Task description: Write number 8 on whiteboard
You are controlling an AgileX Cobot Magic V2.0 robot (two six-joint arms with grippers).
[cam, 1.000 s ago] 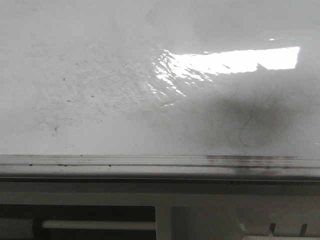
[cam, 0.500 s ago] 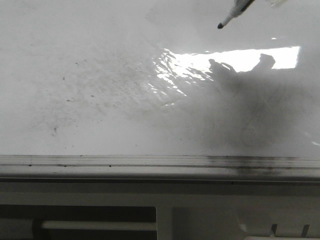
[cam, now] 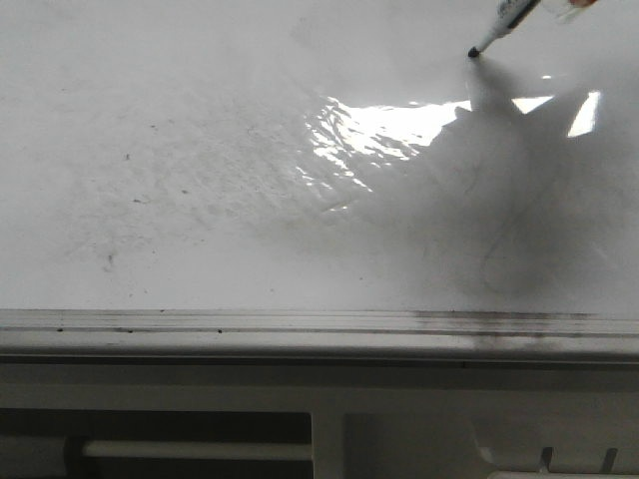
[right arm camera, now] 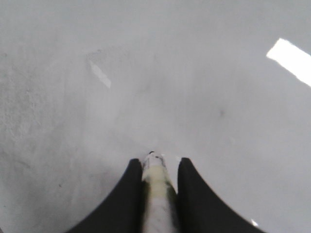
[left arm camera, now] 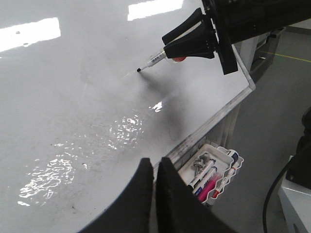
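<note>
The left gripper (left arm camera: 154,194) sits low by the rail with its two black fingers pressed together, holding nothing. Beside the rail hangs a white tray (left arm camera: 221,154) with pens in it. Farther off, the right gripper (left arm camera: 192,41) squeezes a marker (left arm camera: 156,59). The marker slants down, tip on the whiteboard (cam: 200,150). No 8 shows.

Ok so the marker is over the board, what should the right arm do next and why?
Probably ease the marker tip down onto the whiteboard and begin the top loop. The right gripper already clamps it, the tip sits at or just above the surface, and no fresh ink shows.
</note>
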